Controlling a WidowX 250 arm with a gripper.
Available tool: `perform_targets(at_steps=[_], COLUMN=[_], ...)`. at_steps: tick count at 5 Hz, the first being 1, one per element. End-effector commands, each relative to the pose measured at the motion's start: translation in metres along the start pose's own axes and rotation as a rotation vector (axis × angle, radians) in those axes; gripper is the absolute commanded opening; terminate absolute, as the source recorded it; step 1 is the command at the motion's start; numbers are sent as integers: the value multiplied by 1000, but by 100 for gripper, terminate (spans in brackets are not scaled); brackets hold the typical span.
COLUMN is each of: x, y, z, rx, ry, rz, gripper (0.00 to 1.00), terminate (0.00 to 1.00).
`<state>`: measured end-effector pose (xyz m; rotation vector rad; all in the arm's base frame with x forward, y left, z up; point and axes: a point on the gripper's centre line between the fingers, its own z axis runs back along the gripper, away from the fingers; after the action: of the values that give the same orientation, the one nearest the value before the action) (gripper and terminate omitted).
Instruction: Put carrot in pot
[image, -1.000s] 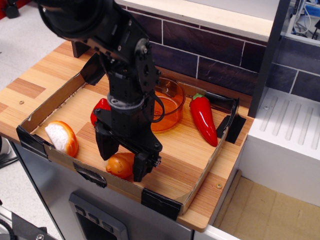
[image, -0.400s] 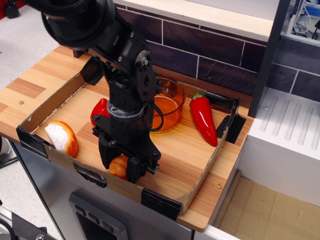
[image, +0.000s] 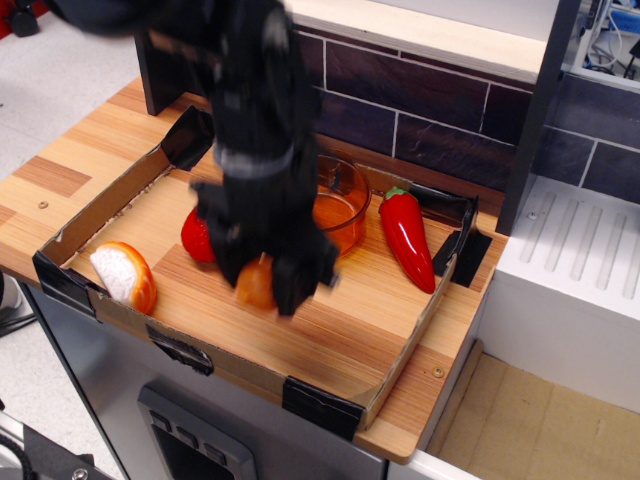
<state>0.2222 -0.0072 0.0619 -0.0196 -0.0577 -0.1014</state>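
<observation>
My black gripper (image: 262, 283) is blurred by motion and is shut on the small orange carrot (image: 255, 285), holding it above the tray floor near the front middle. The amber transparent pot (image: 338, 206) stands behind and to the right of the gripper, partly hidden by the arm. The carrot hangs clear of the wood, in front of the pot and left of its centre.
A cardboard-walled wooden tray (image: 330, 400) holds everything. A long red pepper (image: 406, 238) lies right of the pot. An orange-and-white toy (image: 124, 276) lies at the front left. A red toy (image: 197, 236) sits behind the arm. A white rack (image: 570, 270) stands to the right.
The gripper closed on the carrot at the tray's front wall, then lifted it up and slightly back toward the pot. The arm now moves fast and is blurred.
</observation>
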Motion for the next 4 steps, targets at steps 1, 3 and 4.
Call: perform_targets(at_steps=[1, 3, 4], x=[61, 97, 102], y=[18, 46, 54], z=[46, 24, 16], rx=[42, 132, 164], ry=[-198, -209, -198], rz=[117, 180, 190], gripper=[0, 0, 0], terminate=[0, 0, 0])
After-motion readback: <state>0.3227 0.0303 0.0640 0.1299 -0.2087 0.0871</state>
